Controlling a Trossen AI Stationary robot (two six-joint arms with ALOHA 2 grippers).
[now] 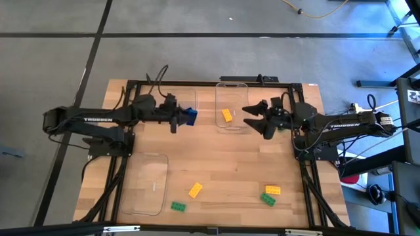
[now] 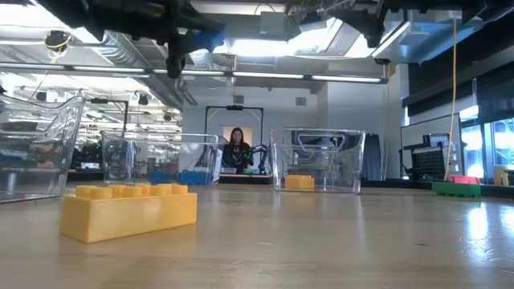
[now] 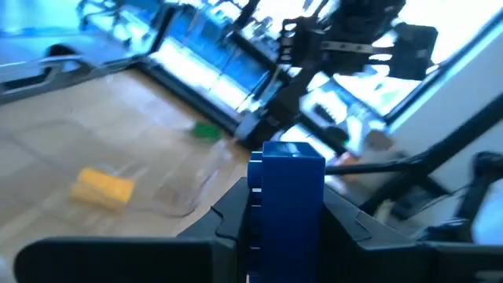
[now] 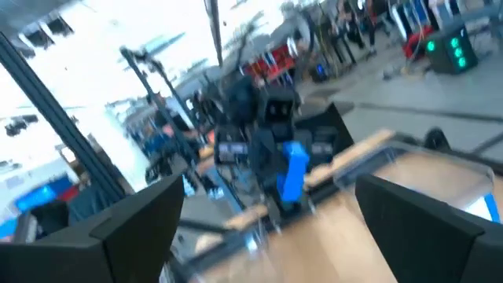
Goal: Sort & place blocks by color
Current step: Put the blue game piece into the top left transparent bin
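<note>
My left gripper (image 1: pixel 190 117) hangs above the far left of the table, shut on a blue block (image 1: pixel 190 116); the right wrist view also shows that block (image 4: pixel 294 176). My right gripper (image 1: pixel 247 115) faces it from the right, open with nothing between its fingers, and stands just right of a clear tray (image 1: pixel 231 88) that holds a yellow block (image 1: pixel 227 115). Near the front edge lie a yellow block (image 1: pixel 195 191), a green block (image 1: pixel 178 206), another yellow block (image 1: pixel 273 190) and another green block (image 1: pixel 269 199), each flat on the wood. My left gripper pinches the blue block between its two fingers, one finger (image 3: pixel 229 216) on each of two opposite sides (image 3: pixel 259 212). The fingers lie level and point toward the table's right. The block stands on end in the hold, lifted clear of the table, its free end (image 3: pixel 292 153) past the fingertips.
A second clear tray (image 1: pixel 147 183) lies at the near left. In the low view another clear tray (image 2: pixel 161 156) holds blue pieces (image 2: pixel 181 177). A black frame (image 1: pixel 197 83) runs along the far edge and both sides. A person (image 2: pixel 238 148) sits beyond the table.
</note>
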